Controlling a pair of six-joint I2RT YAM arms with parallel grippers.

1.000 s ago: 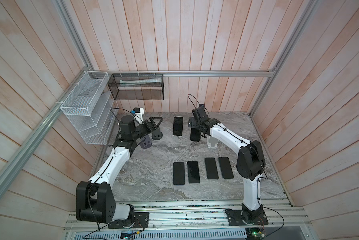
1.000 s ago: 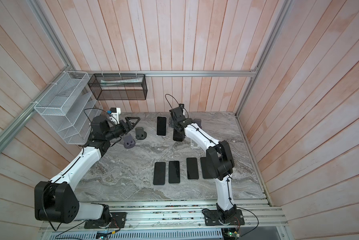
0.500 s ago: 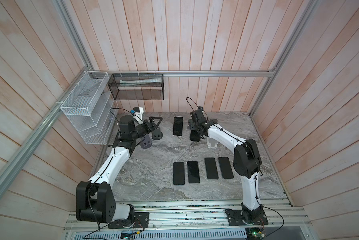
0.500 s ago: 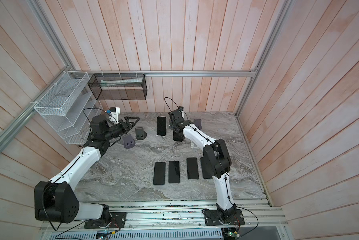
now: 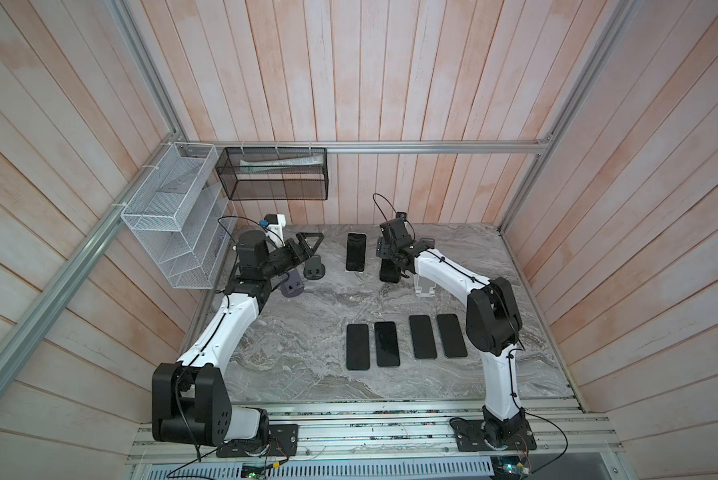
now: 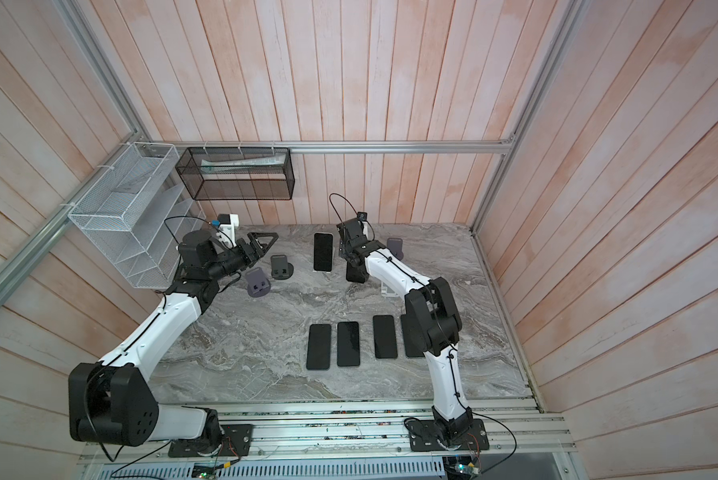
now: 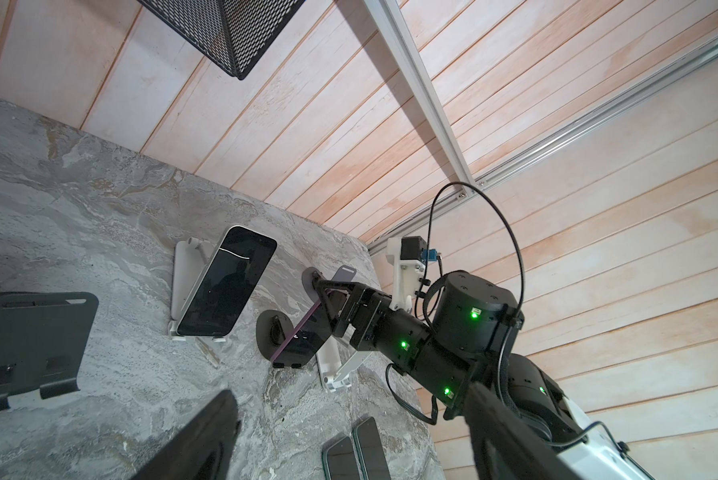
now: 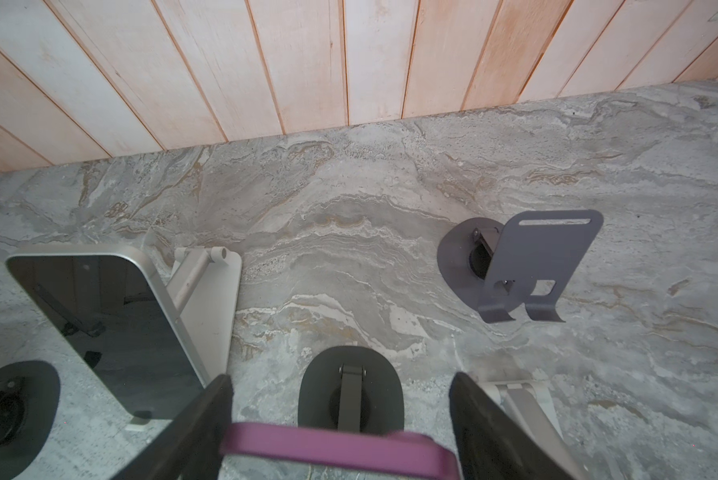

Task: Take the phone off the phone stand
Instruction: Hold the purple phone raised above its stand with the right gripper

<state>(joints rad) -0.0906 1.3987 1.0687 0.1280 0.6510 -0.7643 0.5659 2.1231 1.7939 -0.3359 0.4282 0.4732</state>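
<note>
The phone, dark with a purple rim, leans upright on a dark phone stand with a round base at the back middle of the table. My right gripper reaches down over its top edge. Its fingers press against both side edges, shut on the phone. My left gripper hangs open and empty above the empty stands at the back left.
A silver-edged phone rests on a white stand just left. Empty stands are around: dark, purple-grey, grey, white. Several phones lie flat in front. Wire baskets hang on the walls.
The right gripper's jaws have narrowed onto the purple-rimmed phone and the arm has shifted slightly left. The left arm has not moved.
</note>
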